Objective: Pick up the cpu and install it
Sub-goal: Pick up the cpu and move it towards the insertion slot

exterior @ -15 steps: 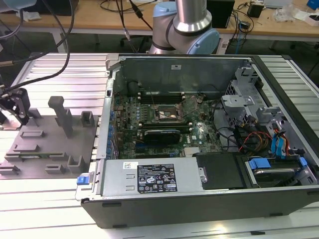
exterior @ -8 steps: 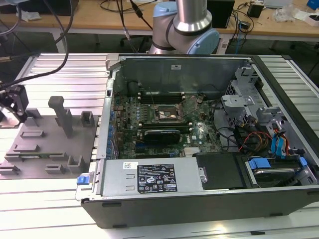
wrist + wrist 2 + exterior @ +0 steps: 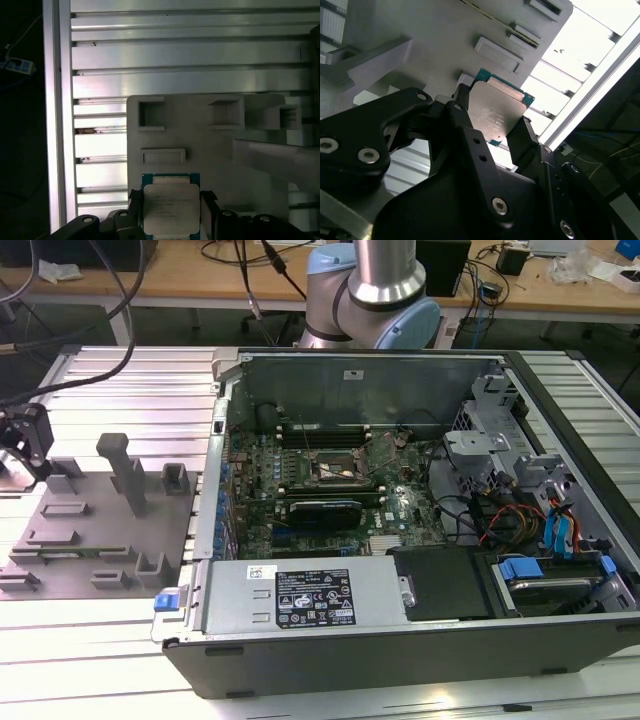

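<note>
The big dark computer case (image 3: 420,665) lies open on the table (image 3: 130,390). Inside it there is a green board (image 3: 262,525) with a square black socket (image 3: 335,468) in the middle, a silver box (image 3: 300,595) along the near wall, and wires (image 3: 497,520) and metal racks on the exterior view's right. Beside the case, on the exterior view's left, sits a flat grey fixture (image 3: 90,530) with small pockets and posts on it. The pockets that show in the first wrist view have nothing in them. The arm (image 3: 375,285) stands behind the case, and the gripper (image 3: 495,120) is far over by the grey fixture's outer edge, well apart from the case. In both wrist views the gripper pinches the cpu (image 3: 171,207), with one black finger (image 3: 522,137) pressed on each side of it. The cpu's pale silver top shows. The cpu is over the grey fixture, but I cannot tell if it touches it.
</note>
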Robot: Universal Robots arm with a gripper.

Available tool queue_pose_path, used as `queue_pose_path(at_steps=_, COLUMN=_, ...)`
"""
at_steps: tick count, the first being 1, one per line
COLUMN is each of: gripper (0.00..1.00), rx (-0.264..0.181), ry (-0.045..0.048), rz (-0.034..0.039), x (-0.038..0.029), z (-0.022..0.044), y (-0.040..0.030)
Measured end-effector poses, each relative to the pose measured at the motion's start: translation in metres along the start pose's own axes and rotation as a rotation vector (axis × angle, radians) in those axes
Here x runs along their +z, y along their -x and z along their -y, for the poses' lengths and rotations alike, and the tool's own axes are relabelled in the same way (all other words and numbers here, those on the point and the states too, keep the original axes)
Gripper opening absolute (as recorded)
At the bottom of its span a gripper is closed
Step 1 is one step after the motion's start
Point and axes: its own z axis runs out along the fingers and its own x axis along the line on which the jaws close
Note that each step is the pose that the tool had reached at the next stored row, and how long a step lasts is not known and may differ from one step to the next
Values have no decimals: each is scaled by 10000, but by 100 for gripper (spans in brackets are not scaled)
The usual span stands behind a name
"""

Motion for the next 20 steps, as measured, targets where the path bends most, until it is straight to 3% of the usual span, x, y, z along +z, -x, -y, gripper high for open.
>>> queue_pose_path(at_steps=20, gripper=55, rx=-1, ry=0, rz=0, x=-249, z=-7, y=8)
